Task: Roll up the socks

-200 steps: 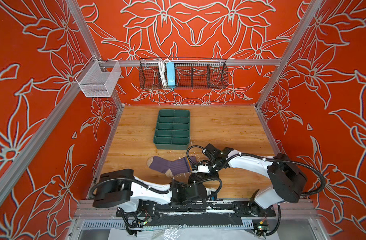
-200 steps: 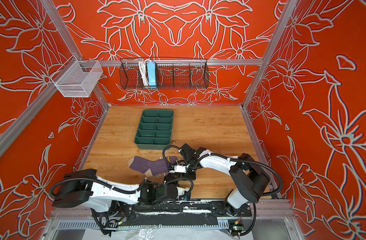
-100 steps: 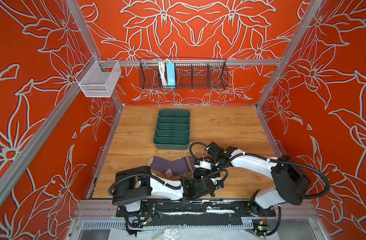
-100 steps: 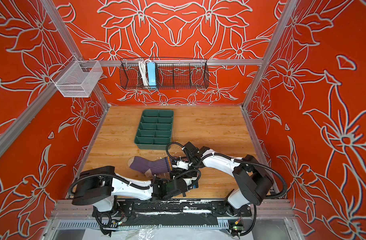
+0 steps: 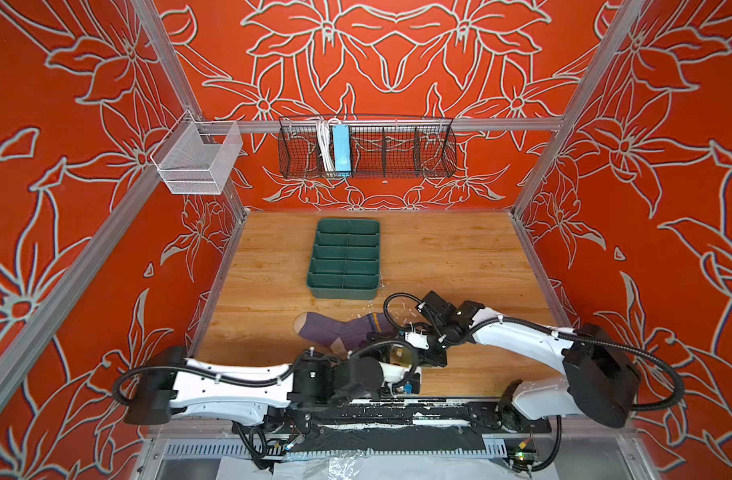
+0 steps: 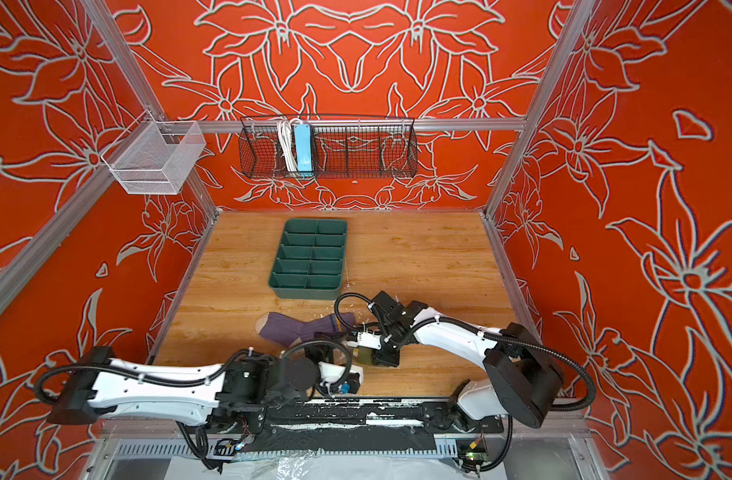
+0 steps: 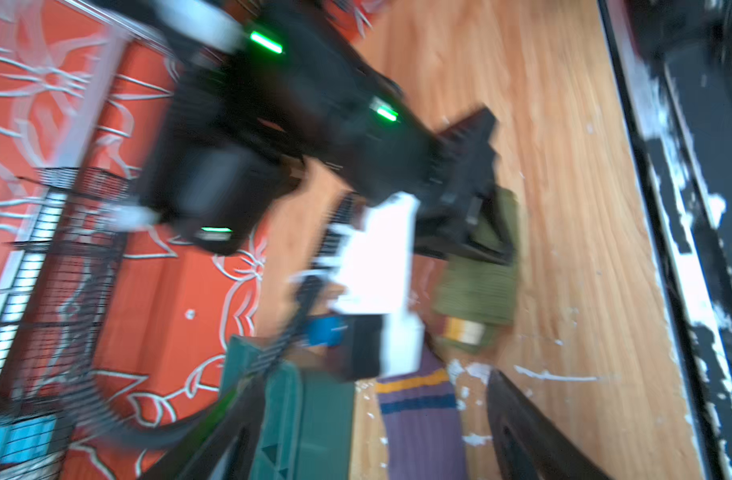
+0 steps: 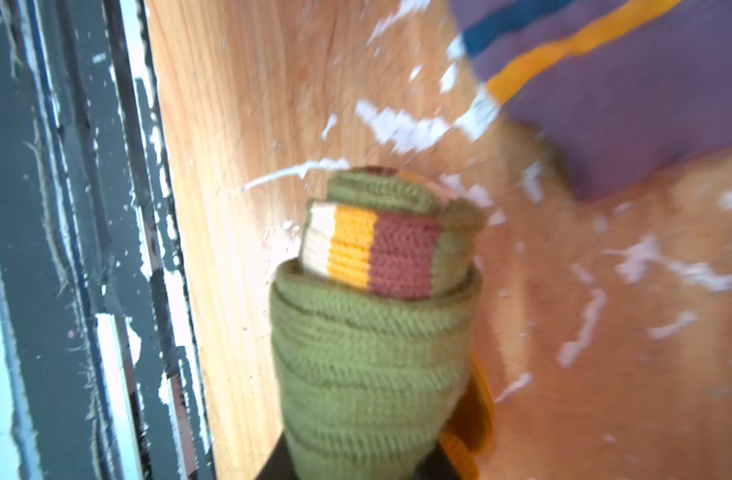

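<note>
The right end effector (image 6: 383, 357) is clamping the rolled olive green sock (image 8: 372, 345) low over the wooden surface (image 5: 459, 257), close to the front rail, with the roll's striped end poking out past the jaws. The left end effector (image 5: 403, 374) is hovering just beside it with its jaws standing well apart and nothing between them, though its wrist view is blurred. The purple sock (image 5: 335, 332) is lying flat and unrolled on the surface, just beyond both end effectors on the side away from the rail and short of the green divided tray (image 5: 344, 259). Its long axis is running left to right, with the beige toe to the left and the striped cuff to the right, beside the right arm's wrist. With the right end effector occupied, the empty left one, nearest the sock's cuff, looks better placed to reach it.
</note>
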`<act>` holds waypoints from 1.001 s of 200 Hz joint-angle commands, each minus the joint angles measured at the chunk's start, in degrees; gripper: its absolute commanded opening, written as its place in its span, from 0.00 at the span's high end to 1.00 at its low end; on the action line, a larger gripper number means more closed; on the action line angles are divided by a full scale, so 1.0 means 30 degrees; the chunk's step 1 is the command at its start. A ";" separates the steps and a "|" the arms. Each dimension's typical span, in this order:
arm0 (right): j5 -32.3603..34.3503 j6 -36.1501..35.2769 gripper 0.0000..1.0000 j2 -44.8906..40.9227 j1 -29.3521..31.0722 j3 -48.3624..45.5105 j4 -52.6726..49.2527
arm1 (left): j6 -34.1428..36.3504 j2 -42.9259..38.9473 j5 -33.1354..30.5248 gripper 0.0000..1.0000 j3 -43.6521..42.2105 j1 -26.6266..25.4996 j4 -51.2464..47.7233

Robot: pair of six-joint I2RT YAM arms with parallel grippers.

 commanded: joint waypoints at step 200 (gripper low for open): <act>-1.0821 1.0252 1.00 0.0005 -0.1823 0.7639 -0.5980 | 0.3304 -0.0405 0.9507 0.12 0.3983 0.5938 -0.5235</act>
